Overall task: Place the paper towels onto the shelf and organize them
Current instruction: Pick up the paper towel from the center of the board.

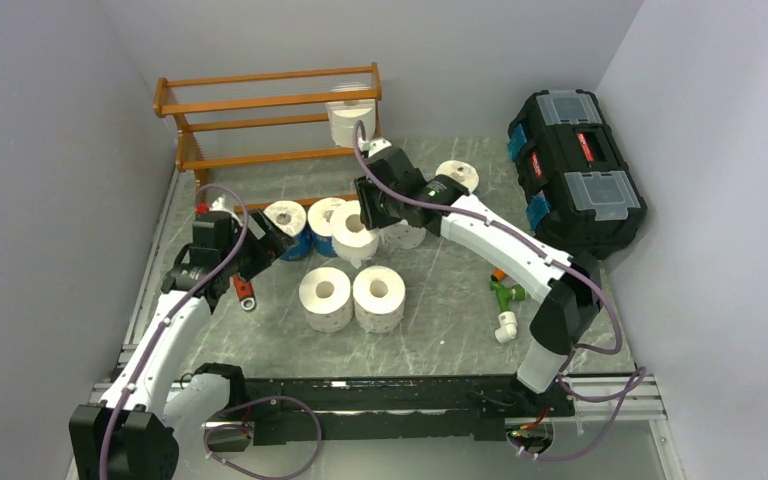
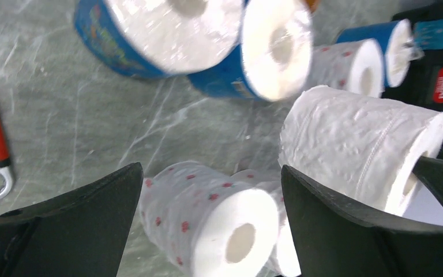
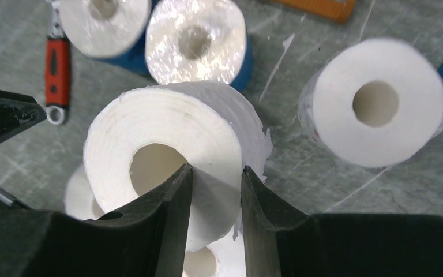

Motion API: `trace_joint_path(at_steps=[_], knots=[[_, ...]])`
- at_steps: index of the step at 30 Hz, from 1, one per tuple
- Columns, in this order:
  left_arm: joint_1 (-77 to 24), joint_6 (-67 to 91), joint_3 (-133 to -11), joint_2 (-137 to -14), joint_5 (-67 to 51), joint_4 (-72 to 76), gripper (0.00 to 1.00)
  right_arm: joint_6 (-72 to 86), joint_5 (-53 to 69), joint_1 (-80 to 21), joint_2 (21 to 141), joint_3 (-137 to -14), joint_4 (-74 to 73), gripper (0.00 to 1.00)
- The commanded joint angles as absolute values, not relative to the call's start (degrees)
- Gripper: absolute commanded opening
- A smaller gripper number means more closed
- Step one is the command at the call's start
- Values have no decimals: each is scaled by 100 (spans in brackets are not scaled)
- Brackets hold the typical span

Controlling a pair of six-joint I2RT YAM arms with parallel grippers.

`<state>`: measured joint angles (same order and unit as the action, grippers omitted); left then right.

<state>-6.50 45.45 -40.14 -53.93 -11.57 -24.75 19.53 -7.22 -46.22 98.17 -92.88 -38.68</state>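
The orange-brown shelf (image 1: 260, 105) stands at the back left with one white paper towel roll (image 1: 350, 122) at its right end. My right gripper (image 1: 365, 215) is shut on the wall of a plain white roll (image 3: 167, 156), one finger in the core and one outside, and holds it above the table (image 1: 355, 232). My left gripper (image 1: 268, 238) is open and empty, beside two blue-wrapped rolls (image 1: 288, 228). In the left wrist view my left gripper (image 2: 210, 173) hangs over a red-spotted roll (image 2: 207, 225). Two rolls (image 1: 352, 295) lie side by side at the centre.
A black toolbox (image 1: 575, 170) stands at the right. A red wrench (image 1: 243, 290) lies by the left arm. Green, white and orange fittings (image 1: 505, 300) lie by the right arm. More rolls lie behind the right arm (image 1: 457, 176) and under it (image 1: 405, 236).
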Motion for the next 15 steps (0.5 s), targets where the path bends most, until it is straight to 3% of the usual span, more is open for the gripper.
trace_joint_path(at_steps=[1,8,15], knots=[[-650,4666,-4659,-5233,-1075,-2338,95,2225,-656,-4376,9607,-9979,-3877,32],[-650,4771,-5195,-5112,-530,-2289,96,2945,140,-3788,10020,-10876,-3751,27],[-654,4548,-4617,-4837,-424,-360,99,3015,201,-3701,11010,-12592,-4239,25]])
